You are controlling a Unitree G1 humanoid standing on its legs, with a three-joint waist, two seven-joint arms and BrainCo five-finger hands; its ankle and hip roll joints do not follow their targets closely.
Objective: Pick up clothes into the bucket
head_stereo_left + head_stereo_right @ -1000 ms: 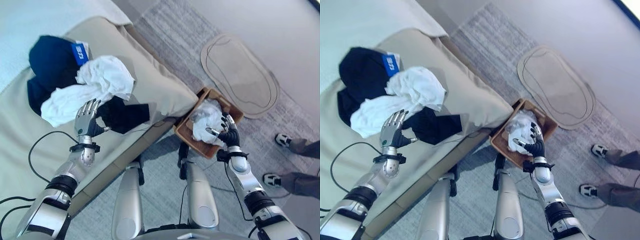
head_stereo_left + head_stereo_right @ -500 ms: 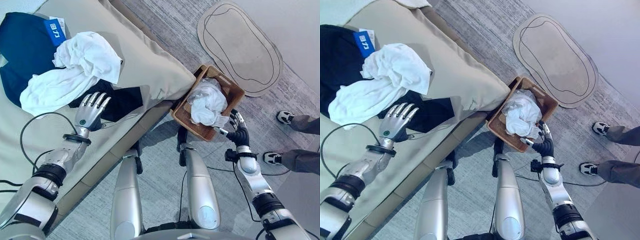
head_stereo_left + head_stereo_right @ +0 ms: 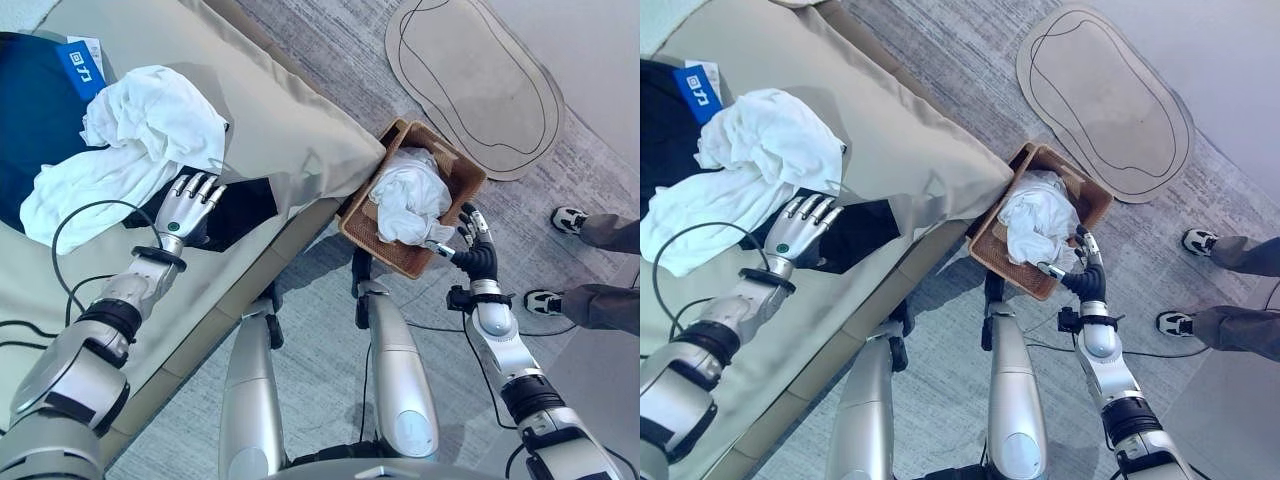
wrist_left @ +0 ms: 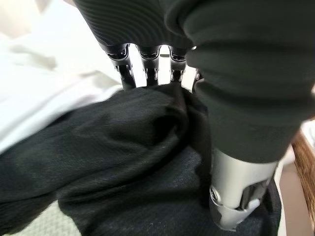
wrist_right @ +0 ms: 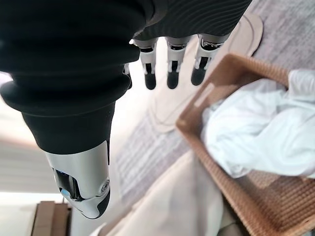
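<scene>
A pile of clothes lies on the beige couch (image 3: 290,130): a white garment (image 3: 130,140), a dark blue one (image 3: 40,110) behind it, and a black cloth (image 3: 245,205) at the front. My left hand (image 3: 185,205) rests open on the black cloth (image 4: 123,162), fingers straight over it. On the floor by the couch's corner stands a brown wicker basket (image 3: 455,185) holding a crumpled white garment (image 3: 410,195). My right hand (image 3: 472,250) hovers open beside the basket's near edge (image 5: 206,162), holding nothing.
A flat tan mat (image 3: 475,80) lies on the grey carpet beyond the basket. A person's shoes and trouser legs (image 3: 590,300) stand to the right of my right arm. The couch's edge drops off beside the basket.
The camera has tilted, shifting the whole scene. My left hand has moved forward onto the black cloth. My right hand has drawn back from the white garment in the basket.
</scene>
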